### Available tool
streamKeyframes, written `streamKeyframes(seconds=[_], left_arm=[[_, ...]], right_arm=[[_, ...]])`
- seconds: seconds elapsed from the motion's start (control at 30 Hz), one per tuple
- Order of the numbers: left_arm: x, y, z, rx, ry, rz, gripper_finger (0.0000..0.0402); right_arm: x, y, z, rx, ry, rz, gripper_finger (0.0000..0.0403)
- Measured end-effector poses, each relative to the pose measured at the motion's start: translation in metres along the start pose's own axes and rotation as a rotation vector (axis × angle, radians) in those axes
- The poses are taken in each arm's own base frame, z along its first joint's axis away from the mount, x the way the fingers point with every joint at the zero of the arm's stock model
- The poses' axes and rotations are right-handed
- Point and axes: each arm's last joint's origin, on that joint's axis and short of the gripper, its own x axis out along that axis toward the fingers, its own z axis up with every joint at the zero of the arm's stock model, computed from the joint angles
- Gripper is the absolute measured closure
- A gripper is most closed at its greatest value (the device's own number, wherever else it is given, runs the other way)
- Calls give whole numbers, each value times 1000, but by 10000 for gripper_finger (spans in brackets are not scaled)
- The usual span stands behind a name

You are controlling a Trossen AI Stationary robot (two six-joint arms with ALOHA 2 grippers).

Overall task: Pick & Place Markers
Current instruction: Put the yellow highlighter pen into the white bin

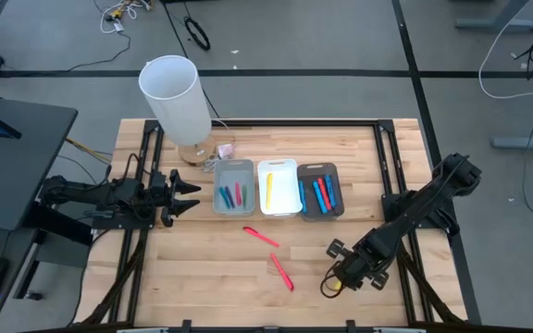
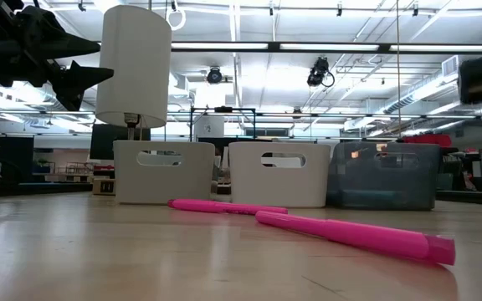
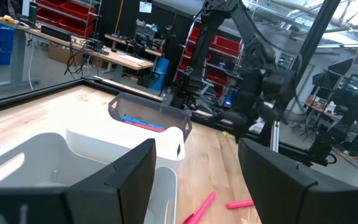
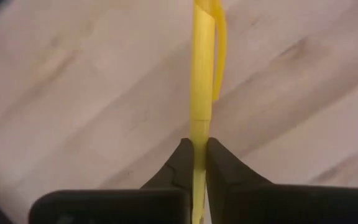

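Clamped on a yellow marker (image 4: pixel 202 93), right gripper (image 4: pixel 194 163) low over the table's (image 1: pixel 202 277) near right part. Two pink markers (image 1: pixel 281 271) loose near the middle, another yellow one in the white bin (image 1: pixel 278 188), more in the bins either side. Open and empty, left gripper (image 1: pixel 189 195) beside the grey bin (image 1: pixel 233 187).

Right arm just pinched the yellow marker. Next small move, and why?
Probably lift straight up. The right gripper is shut on the yellow marker low over the wood table, near its front right. Once clear, carry it to the white bin, which already holds a yellow one.
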Motion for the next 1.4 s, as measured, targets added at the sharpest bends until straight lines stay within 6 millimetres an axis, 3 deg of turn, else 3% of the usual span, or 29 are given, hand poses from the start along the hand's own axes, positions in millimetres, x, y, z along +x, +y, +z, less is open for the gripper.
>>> streamKeyframes(seconds=[0.37, 0.7, 1.4], left_arm=[[0, 0, 0, 0, 0, 0, 168], [0, 0, 0, 0, 0, 0, 168], [0, 0, 0, 0, 0, 0, 168]], right_arm=[[-52, -8, 15, 304, 45, -3, 392], [-101, -42, 22, 765, -21, -30, 392], [-138, -114, -10, 1625, -168, -63, 392]])
